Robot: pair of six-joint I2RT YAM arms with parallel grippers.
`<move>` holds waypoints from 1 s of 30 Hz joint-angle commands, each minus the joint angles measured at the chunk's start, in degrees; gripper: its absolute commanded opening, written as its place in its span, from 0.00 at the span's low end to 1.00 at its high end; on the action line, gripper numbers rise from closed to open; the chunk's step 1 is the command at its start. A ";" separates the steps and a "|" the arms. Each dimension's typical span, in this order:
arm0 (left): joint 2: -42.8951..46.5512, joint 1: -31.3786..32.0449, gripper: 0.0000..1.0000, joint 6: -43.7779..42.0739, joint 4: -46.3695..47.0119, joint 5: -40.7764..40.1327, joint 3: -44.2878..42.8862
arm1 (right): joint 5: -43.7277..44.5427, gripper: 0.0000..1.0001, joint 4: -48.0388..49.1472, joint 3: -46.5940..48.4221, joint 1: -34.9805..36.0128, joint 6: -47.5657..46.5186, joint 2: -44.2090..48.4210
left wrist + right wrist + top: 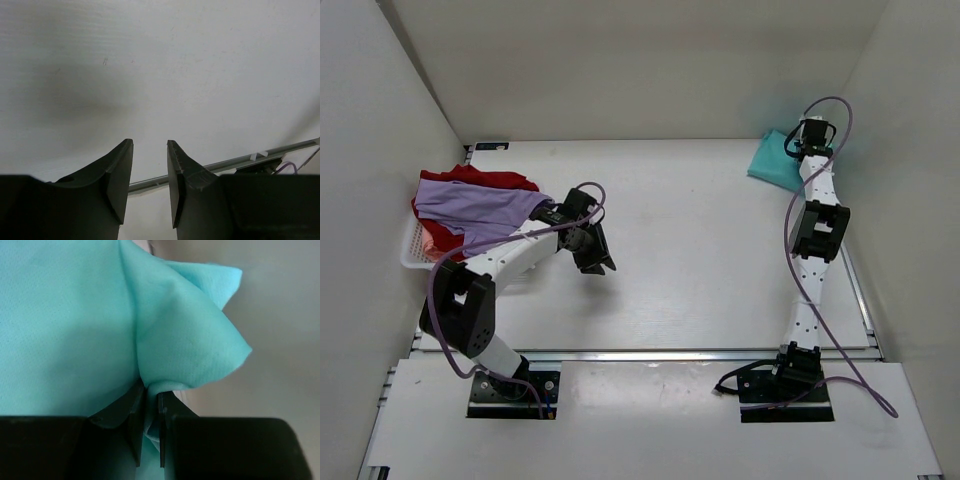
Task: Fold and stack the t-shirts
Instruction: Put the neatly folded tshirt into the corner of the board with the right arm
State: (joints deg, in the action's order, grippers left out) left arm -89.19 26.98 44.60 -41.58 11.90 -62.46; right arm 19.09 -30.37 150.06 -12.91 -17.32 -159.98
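Pinching teal t-shirt (772,165) — right gripper (151,401) | left gripper (149,145) parted, empty | lavender t-shirt (480,205), red t-shirt (490,179) heaped on basket (412,252)

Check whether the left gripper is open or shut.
Open. In the left wrist view the left gripper shows a clear gap between its fingers, with only the white table behind it; nothing is held.

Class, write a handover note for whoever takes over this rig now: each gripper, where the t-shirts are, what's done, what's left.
Left gripper: open, empty, above the table.
Right gripper: shut on a fold of the teal t-shirt at the far right corner.
Lavender t-shirt lies crumpled over the red t-shirt, on the basket at left.
Done: teal looks folded compact.
Left: fold lavender and red, stack all three.
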 commanded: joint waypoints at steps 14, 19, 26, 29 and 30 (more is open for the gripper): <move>0.95 2.72 0.44 -1.44 0.89 -0.03 2.34 | -22.35 0.48 3.72 5.59 -7.22 -6.58 0.64; 2.00 3.34 0.44 -2.32 0.27 -1.00 2.69 | -21.90 0.52 12.43 5.59 -6.43 -7.55 0.28; 3.93 2.81 0.45 -2.59 0.54 -1.70 2.61 | -16.47 0.54 10.34 7.97 -2.05 -3.08 3.88; 4.72 2.03 0.44 -3.46 0.19 -1.18 0.50 | -13.74 0.53 6.55 6.66 1.99 -2.01 9.22; 4.99 1.15 0.49 -4.42 0.10 -1.27 -0.81 | -11.56 0.54 4.99 4.39 3.31 -2.36 10.99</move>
State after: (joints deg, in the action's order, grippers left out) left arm -87.90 29.39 42.17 -41.65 11.33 -60.45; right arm 2.57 -24.51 155.22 -13.87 -20.99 -158.85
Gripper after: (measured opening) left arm 0.468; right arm 0.538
